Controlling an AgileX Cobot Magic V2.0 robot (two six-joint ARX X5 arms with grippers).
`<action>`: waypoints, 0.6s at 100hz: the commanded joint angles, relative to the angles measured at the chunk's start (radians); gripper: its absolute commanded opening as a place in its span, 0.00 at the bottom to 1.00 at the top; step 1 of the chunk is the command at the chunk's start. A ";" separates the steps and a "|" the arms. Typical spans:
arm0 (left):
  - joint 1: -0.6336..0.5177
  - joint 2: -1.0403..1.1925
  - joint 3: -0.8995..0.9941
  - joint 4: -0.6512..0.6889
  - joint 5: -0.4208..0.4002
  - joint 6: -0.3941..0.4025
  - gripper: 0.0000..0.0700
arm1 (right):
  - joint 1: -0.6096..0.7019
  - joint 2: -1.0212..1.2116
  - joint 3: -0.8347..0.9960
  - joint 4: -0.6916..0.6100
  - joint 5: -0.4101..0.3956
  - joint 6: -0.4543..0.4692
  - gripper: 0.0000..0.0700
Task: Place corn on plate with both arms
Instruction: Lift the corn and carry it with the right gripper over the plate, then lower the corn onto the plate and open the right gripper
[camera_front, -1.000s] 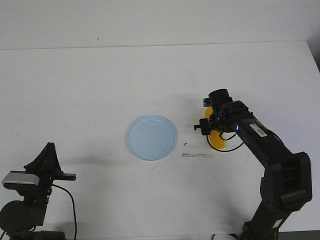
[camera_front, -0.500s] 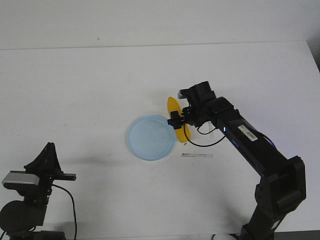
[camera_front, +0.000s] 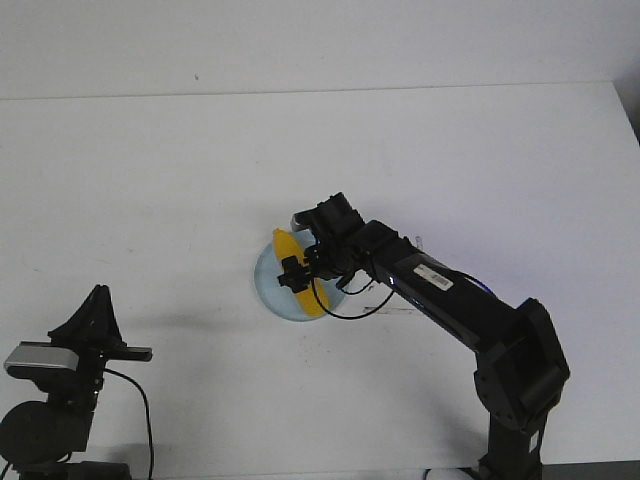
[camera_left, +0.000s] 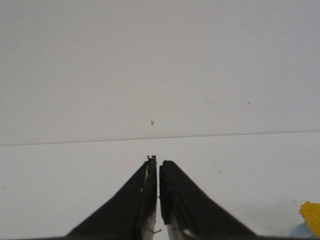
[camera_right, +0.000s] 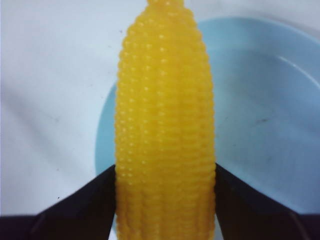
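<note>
Right gripper (camera_front: 297, 274) was clamped around the corn (camera_front: 296, 270), black fingers (camera_right: 75, 210) pressing on both flanks of the cob, which poked out ahead of the claw with its tip over the far-left part of the plate (camera_front: 268, 285). The plate sat directly under the claw, and from the wrist camera the cob covered its left side while blue showed mostly to the right.

What worried me: the corn looked off-centre, hanging towards the plate's left side. If the claw let go there, I'd guess the bumpy round cob could roll or tip off onto the table (camera_front: 150, 180). It also seemed to be held above the surface, though I couldn't tell how high, so a drop might bounce it.

Left gripper (camera_left: 158, 200) was parked well away from all this, fingers closed to a thin slit with nothing between them. A small pale strip (camera_front: 385, 309) lay on the table behind the claw, under the arm (camera_front: 470, 310). Nothing blocked the way down.
</note>
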 joint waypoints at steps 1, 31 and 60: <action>0.001 -0.001 0.007 0.016 -0.001 0.009 0.00 | 0.010 0.032 0.016 0.006 0.005 0.016 0.51; 0.001 -0.001 0.007 0.016 -0.001 0.009 0.00 | 0.004 0.039 0.016 0.006 0.023 0.013 0.69; 0.001 -0.001 0.007 0.016 -0.001 0.009 0.00 | -0.033 -0.040 0.018 0.031 0.029 -0.046 0.69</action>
